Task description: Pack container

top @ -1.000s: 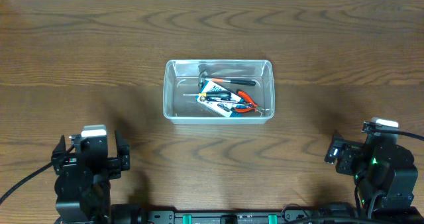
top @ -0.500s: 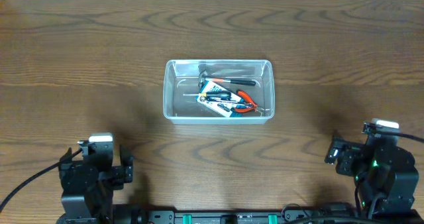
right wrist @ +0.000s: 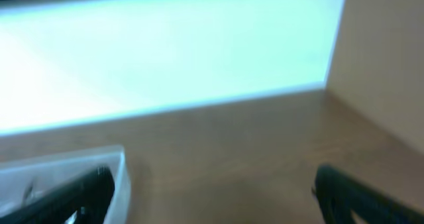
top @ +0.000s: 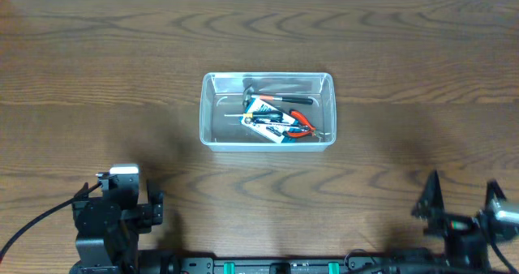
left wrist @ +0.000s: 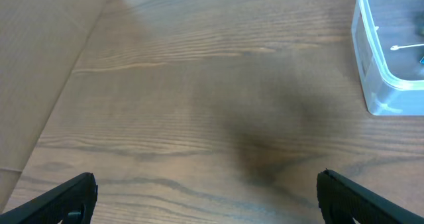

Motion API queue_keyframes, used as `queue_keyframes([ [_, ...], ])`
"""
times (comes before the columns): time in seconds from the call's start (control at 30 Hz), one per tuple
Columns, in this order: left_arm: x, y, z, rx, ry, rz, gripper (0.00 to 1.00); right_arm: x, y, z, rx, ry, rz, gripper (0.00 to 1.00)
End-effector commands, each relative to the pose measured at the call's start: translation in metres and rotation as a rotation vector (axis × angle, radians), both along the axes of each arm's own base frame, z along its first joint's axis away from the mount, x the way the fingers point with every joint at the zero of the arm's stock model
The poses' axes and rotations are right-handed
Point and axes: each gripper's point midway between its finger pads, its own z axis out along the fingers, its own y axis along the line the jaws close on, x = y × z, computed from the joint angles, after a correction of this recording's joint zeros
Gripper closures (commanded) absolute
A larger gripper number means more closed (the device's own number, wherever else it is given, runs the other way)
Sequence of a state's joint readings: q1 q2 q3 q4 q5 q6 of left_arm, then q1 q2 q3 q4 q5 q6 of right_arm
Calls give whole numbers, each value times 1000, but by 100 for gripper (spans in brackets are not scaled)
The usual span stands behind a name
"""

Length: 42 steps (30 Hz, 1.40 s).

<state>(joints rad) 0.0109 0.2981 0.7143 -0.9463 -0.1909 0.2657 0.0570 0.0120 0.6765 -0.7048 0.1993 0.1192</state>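
The left gripper (left wrist: 205, 199), black fingers spread wide, sits high over the grained brown table (top: 97, 63). At mid-table the container (top: 212, 122), clear plastic with rounded corners, holds red-handled pliers (top: 301, 122) among small tools. The right gripper (right wrist: 212, 194) is likewise spread.

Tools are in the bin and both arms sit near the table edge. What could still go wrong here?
The tools pile toward the right of the container, so lifting it may tilt the load. The red-handled pliers lie close to the right wall and could catch a finger reaching in. The right wrist view is blurred, a poor check.
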Motion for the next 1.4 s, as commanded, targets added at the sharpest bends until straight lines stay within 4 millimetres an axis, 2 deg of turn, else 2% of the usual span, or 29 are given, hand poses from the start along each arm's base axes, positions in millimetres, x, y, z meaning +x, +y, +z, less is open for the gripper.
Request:
queue_keyframes([
  [0.0, -2, 2, 1, 3, -5, 11, 2, 31, 9, -32, -46, 27, 43, 1],
  [0.07, -2, 2, 1, 3, -5, 11, 2, 50, 8, -45, -44, -17, 31, 1],
  [0.17, -2, 2, 1, 3, -5, 11, 2, 69, 8, -66, -41, -62, 19, 1],
  [0.3, -2, 2, 1, 3, -5, 11, 2, 81, 8, -96, -41, -62, 16, 1],
  [0.5, -2, 2, 1, 3, -5, 11, 2, 85, 6, -149, -49, 81, 9, 1],
  [0.7, -2, 2, 1, 3, -5, 11, 2, 86, 12, -149, -68, 83, 50, 1],
  [1.37, -2, 2, 1, 3, -5, 11, 2, 86, 12, -148, -68, 80, 50, 1],
])
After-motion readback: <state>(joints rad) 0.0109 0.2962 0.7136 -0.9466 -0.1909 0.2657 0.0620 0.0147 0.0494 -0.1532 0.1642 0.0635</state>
